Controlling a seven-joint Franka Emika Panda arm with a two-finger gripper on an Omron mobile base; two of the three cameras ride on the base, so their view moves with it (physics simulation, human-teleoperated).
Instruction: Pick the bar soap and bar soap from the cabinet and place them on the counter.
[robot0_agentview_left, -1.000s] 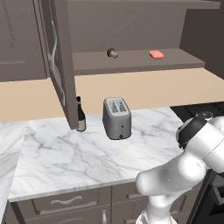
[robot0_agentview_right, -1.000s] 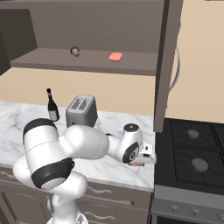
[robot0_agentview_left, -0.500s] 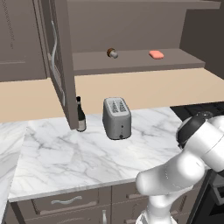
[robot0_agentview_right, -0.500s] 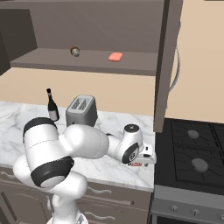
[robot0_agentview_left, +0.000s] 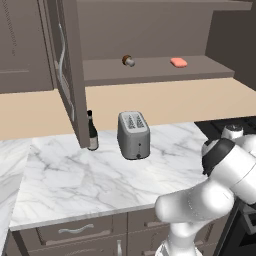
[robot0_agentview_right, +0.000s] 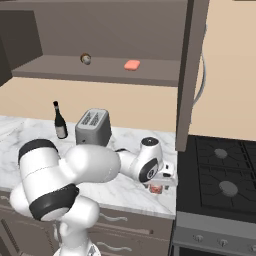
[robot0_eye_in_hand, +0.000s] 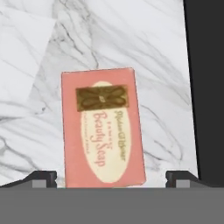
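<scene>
**One soap down, jaws wide: the risks in the lift-off and the second reach**

The dark two-finger gripper (robot0_eye_in_hand: 111, 177) stands fully open over the counter, its tips set well apart at 7 and 5 o'clock in the hand view, with a flat salmon-pink bar soap printed with a cream oval label (robot0_eye_in_hand: 103, 129) lying on the marble between them. Neither tip appears to press the bar; whether one brushes its edge cannot be told. In the right base view the gripper (robot0_agentview_right: 159, 186) hangs low at the counter's right end, with a pink sliver beneath it.

The white marble counter with grey veins (robot0_eye_in_hand: 144, 57) ends just to 3 o'clock of the bar, where the black stove top (robot0_agentview_right: 225, 175) begins. By my reading the bar lies near that seam, so a sideways drag on withdrawal could nudge it over the edge; a straight rise looks safer.

Further out, the second salmon-pink bar soap (robot0_agentview_left: 178, 62) lies on the open shelf of the dark grey-brown wall cabinet (robot0_agentview_left: 150, 75), at 3 o'clock from a small round brown-and-grey knob-like object (robot0_agentview_left: 128, 60), well apart from it. The open cabinet door (robot0_agentview_right: 190, 75) hangs close above the hand; a wide swing upward could strike it. The silver toaster (robot0_agentview_left: 133, 135) and dark bottle (robot0_agentview_left: 92, 131) stand along the path at 9 o'clock and could be clipped.
</scene>
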